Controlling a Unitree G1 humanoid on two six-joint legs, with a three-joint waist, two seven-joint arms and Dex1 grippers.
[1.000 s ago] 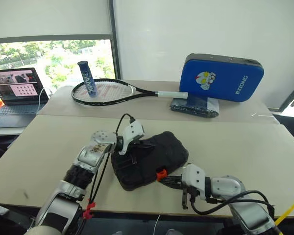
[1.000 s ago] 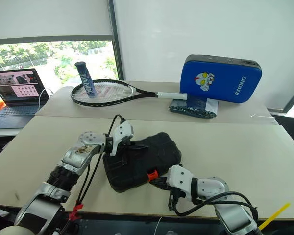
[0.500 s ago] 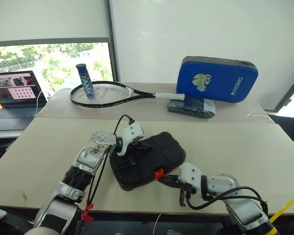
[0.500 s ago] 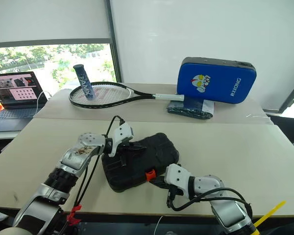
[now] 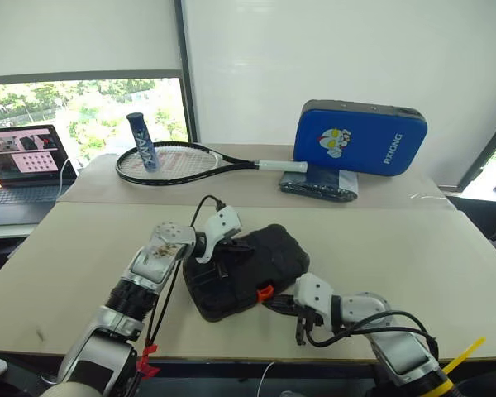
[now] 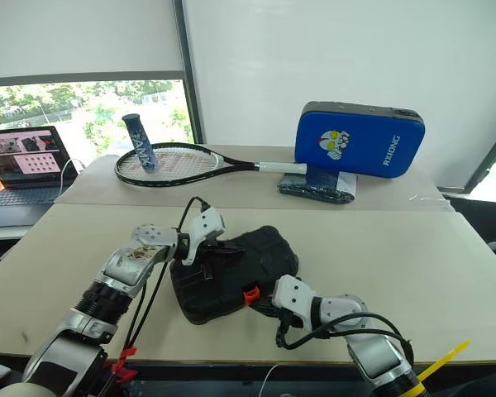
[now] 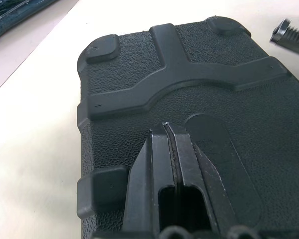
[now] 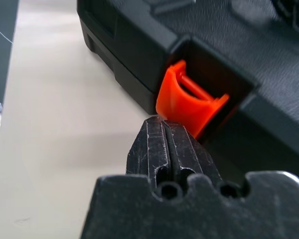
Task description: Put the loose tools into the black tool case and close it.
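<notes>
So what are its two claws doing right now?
Left gripper: shut, empty, on the tool case lid.
Right gripper: shut, empty, at the orange latch.

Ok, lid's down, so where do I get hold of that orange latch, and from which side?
Take the orange latch by its free lip, which stands out of the recess in the black tool case front edge. Come from the near table side, where the shut right gripper is already at it. The recess walls probably block a sideways approach. The shut left gripper rests on the lid.

Silver-and-white jointed arms, black looping cables, a red cable clip, black ridged two-fingered pincers.
</notes>
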